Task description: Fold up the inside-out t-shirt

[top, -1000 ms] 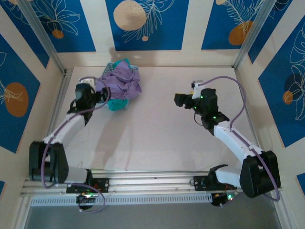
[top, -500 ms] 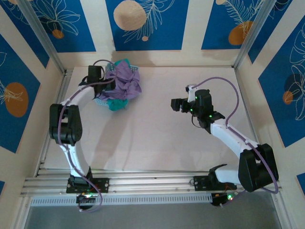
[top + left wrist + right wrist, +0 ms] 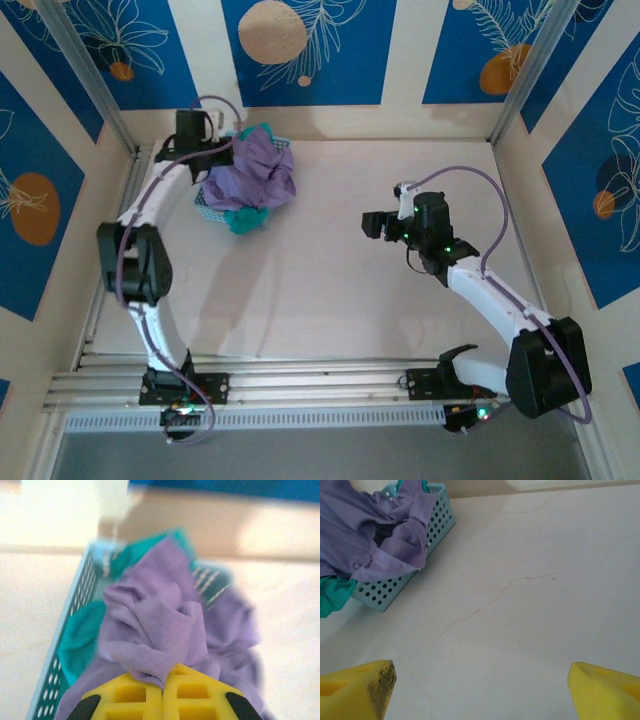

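2 wrist views | left hand (image 3: pixel 162 692) pinches t-shirt (image 3: pixel 170 615) fold | right hand (image 3: pixel 480 677) agape

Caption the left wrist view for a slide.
Yellow fingers shut on a fold of the lavender t-shirt, heaped in a perforated teal basket.

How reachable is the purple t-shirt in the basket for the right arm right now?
Probably yes: bare table lies between the right arm, jaws open, and the t-shirt; the left arm has its jaws shut on that cloth.
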You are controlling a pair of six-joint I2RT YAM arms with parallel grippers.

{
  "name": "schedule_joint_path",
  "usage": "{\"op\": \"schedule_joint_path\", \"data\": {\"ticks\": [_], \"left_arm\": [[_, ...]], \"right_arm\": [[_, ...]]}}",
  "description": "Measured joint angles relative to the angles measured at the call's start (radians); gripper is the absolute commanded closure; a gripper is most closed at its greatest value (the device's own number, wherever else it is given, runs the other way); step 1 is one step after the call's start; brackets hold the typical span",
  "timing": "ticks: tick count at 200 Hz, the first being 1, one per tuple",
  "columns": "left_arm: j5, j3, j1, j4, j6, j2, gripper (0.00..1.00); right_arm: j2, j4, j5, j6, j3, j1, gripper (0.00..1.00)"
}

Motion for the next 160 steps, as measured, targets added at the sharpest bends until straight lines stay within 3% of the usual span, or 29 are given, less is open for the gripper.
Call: {"op": "schedule_joint_path", "data": {"ticks": [32,56,113,155,160], "left_arm": [[0.088,-0.024,-0.028,0.208,-0.125,-0.3,1.0],[0.124,0.073,-0.091,0.322,-0.187,-0.389,1.0],[0.22,0.315,-0.33,0.365,-0.217,-0.246,1.0],[0.259,0.275,-0.431,0.313,-0.229,-0.117,1.0],[0.259,0.241,-0.444,0.32,-0.235,-0.116,0.95]], "right_arm": [[-0.047,-0.009,0.0,0.008,0.0,-0.006,0.09],[-0.058,-0.024,-0.003,0.014,0.004,-0.015,0.09],[-0.103,-0.148,-0.001,0.014,0.064,-0.044,0.09],[-0.25,-0.286,0.074,0.015,0.081,-0.134,0.09],[-0.27,-0.299,0.086,0.015,0.082,-0.149,0.1]]}}
